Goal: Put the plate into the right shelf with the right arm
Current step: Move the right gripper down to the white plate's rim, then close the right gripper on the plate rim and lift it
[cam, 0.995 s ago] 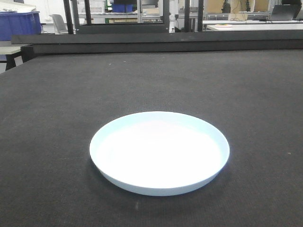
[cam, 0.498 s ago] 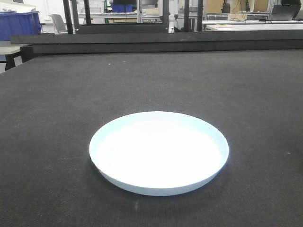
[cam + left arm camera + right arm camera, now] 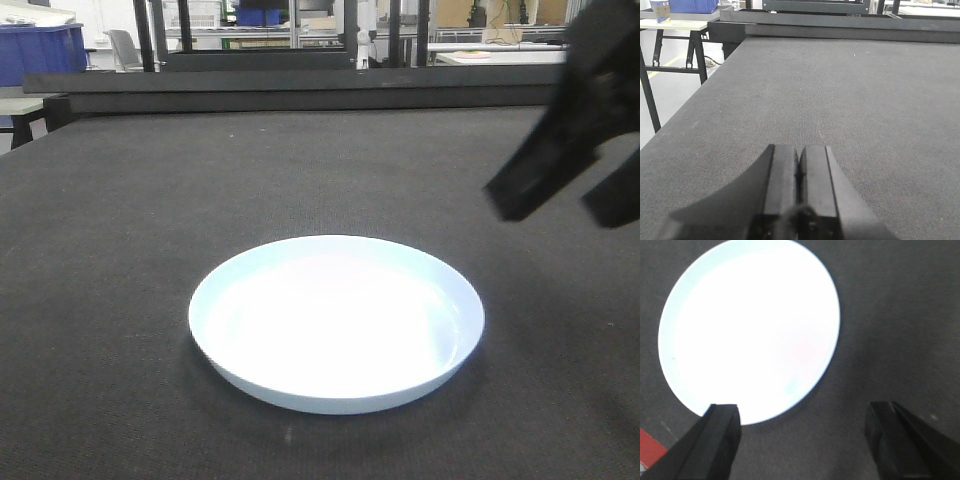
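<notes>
The white plate [image 3: 337, 322] with a pale bluish rim lies flat on the dark mat-covered table [image 3: 300, 170], near its front edge. It also shows in the right wrist view [image 3: 750, 330]. My right gripper [image 3: 565, 205] hangs in the air above the mat, to the right of the plate. Its jaws are wide open and empty [image 3: 805, 412], just short of the plate's near rim. My left gripper [image 3: 799, 160] is shut and empty, low over bare mat. The right shelf is out of view.
A raised black bar [image 3: 300, 85] runs along the table's far edge. Beyond it stand dark frames, benches and a blue bin [image 3: 40, 50]. In the left wrist view the table's left edge [image 3: 695, 100] drops to the floor beside a trestle bench [image 3: 675, 45].
My right gripper has come into the front view at the upper right, where there was none before. The plate has not moved.
</notes>
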Motion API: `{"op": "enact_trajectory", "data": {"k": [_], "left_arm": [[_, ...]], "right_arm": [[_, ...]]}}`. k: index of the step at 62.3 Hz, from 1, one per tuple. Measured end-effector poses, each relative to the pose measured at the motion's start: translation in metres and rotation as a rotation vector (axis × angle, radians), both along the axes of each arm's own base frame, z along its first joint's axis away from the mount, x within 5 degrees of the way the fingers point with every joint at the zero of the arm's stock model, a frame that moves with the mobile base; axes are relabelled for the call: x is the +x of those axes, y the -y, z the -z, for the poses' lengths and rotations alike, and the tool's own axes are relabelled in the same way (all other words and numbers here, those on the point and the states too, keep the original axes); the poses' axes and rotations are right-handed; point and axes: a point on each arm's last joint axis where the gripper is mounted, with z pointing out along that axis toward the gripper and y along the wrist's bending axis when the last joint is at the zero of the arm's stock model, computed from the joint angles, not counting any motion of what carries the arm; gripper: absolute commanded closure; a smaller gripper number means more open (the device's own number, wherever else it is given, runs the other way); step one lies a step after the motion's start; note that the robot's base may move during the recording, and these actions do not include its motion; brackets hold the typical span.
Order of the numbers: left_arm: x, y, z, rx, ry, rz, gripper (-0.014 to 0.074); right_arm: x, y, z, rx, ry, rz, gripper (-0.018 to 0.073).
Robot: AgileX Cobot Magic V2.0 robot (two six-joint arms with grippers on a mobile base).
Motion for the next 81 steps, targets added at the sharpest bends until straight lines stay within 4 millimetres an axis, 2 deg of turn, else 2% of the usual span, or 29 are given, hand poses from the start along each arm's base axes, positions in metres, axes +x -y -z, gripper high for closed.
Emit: {"op": "enact_trajectory", "data": {"k": [15, 27, 38, 52, 57, 81], "left_arm": [[0.0, 0.0, 0.0, 0.0, 0.0, 0.0, 0.0643], [0.0, 0.0, 0.0, 0.0, 0.0, 0.0, 0.0643], [0.0, 0.0, 0.0, 0.0, 0.0, 0.0, 0.0643], [0.0, 0.0, 0.0, 0.0, 0.0, 0.0, 0.0643], [0.0, 0.0, 0.0, 0.0, 0.0, 0.0, 0.0643], [0.0, 0.0, 0.0, 0.0, 0.0, 0.0, 0.0643]], "right_arm": [[0.046, -0.022, 0.015, -0.028, -0.079, -0.012, -0.0064], [0.066, -0.032, 0.035, -0.058, -0.182, -0.035, -0.0064], [0.069, -0.035, 0.053, -0.083, -0.269, -0.052, -0.0031], [0.07, -0.035, 0.055, -0.086, -0.277, -0.055, 0.0178], [0.07, -0.035, 0.056, -0.086, -0.279, -0.055, 0.0227], [0.073, -0.037, 0.065, -0.097, -0.312, -0.057, 0.0265]]}}
